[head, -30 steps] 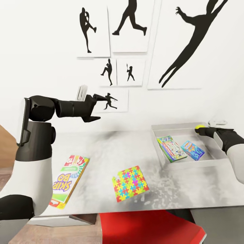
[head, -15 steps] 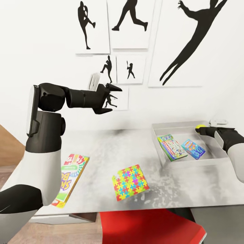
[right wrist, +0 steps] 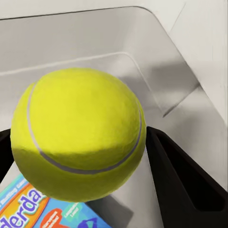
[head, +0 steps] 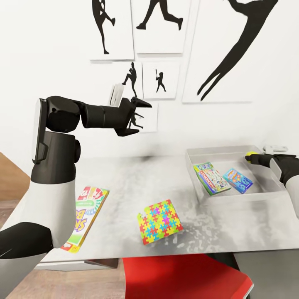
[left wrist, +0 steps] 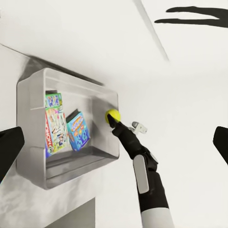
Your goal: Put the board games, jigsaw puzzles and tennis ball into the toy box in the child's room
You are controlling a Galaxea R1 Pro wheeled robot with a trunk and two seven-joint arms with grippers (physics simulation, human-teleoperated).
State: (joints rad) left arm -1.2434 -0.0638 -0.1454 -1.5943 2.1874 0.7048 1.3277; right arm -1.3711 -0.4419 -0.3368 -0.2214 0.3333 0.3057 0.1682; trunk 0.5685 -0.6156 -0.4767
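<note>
now right gripper [right wrist: 80, 142] clamps tennis ball [right wrist: 78, 133] over toy box [left wrist: 33, 95]; left gripper [head: 135, 116] fingers apart.

The table [head: 124, 182] top is open between the green game [head: 85, 218] at its left front, the puzzle [head: 160, 222] at centre front, and the bin [head: 195, 168] at the right rear. Inside the bin, two games [head: 211, 178] [head: 237, 180] lean side by side on the floor; bare floor shows at the wall-side end. The right gripper [head: 251, 157], clamped on the ball [head: 249, 154], occupies the space over the bin's right rim. The left arm [head: 95, 117] spans the air above the table's left rear, near the wall. A red chair [head: 182, 278] blocks the front edge.
</note>
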